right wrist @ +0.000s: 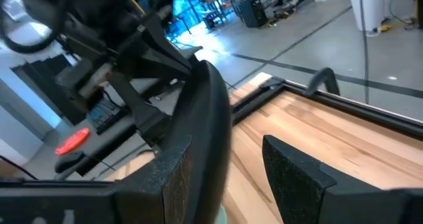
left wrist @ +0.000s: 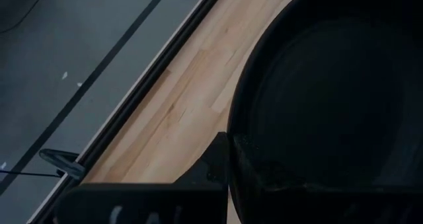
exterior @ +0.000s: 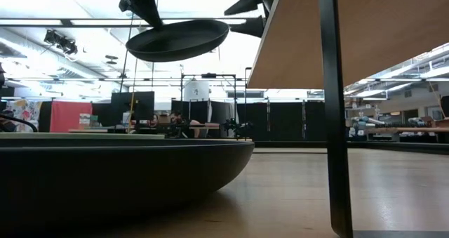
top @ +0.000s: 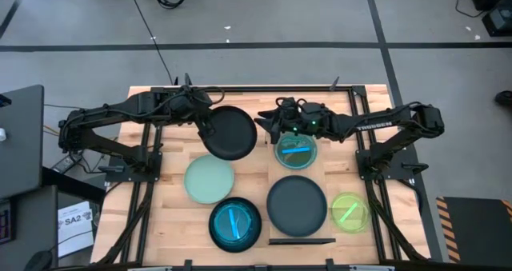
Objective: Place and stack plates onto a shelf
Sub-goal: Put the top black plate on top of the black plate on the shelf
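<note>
A matte black plate hangs above the table's far middle, with my left gripper shut on it. My right gripper stands open and level at the plate's right rim, one finger above it and one below. I cannot tell whether they touch it. The shelf shows in the low view as a pale wood plank seen from below, carried on a dark post. From above only its dark near edge stands out. My left gripper pinches the black plate's rim on the plate's left side, between its two fingers. The fingers come slanting down from the table's left. The plate is lifted clear of the table, nearly level and the right way up.
On the wood lie a pale mint plate, a teal-blue plate, a second black plate, a lime-green plate and a smaller teal plate under my right arm. A dark plate rim fills the low view's near left.
</note>
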### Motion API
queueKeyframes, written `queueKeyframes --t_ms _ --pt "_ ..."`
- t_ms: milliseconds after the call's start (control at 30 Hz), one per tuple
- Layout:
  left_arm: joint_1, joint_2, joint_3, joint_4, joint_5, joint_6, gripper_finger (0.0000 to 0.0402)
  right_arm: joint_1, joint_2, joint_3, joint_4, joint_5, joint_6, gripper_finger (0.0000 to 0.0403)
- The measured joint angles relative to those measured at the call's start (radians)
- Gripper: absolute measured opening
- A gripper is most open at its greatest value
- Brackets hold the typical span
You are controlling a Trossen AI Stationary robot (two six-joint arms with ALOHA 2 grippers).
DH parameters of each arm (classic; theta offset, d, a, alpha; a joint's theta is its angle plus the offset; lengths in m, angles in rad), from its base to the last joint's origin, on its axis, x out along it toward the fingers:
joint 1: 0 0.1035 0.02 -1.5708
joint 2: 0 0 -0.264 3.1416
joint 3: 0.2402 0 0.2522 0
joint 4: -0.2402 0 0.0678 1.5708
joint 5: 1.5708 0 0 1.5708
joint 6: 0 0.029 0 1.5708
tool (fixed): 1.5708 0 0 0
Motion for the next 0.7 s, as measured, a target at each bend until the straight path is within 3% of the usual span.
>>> queueKeyframes --t_ms 700 --pt "0.0 0.001 0.0 0.015 -0.001 -0.053 0.0011 0.033 0.052 0.003 0.006 0.028 -0.006 0.0183"
